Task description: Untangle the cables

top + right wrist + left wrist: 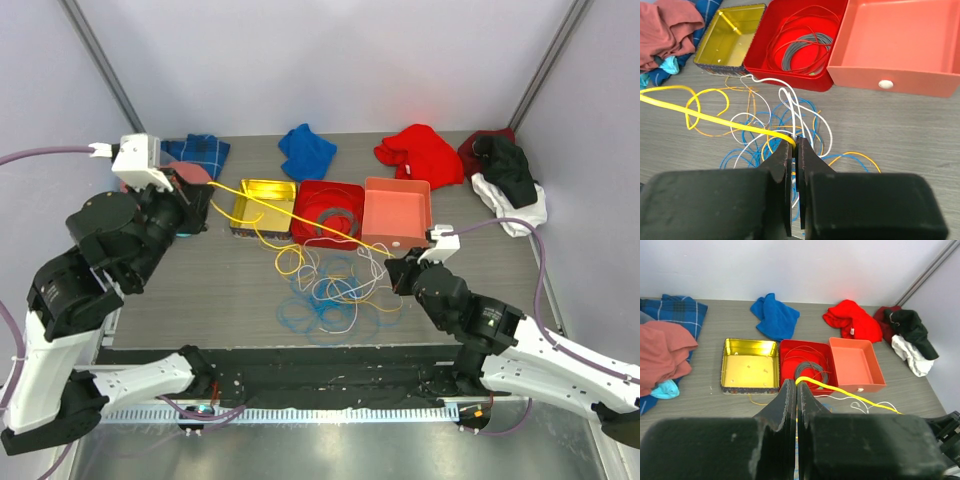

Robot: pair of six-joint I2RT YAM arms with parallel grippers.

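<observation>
My left tool and right tool both pinched tight on thin yellow cable, taut between them; other thin blue, white, orange cables tangled on grey worktop.

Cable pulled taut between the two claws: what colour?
Yellow. The thin taut yellow cable shows best in the right wrist view.

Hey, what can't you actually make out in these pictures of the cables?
Left wrist view: the left fingers hide nearly all the tangle.
Top view: which cable crosses over which is too small to tell.
Right wrist view: the yellow cable runs off the left edge, its end unseen; the right fingers cover the cables beneath them.
</observation>
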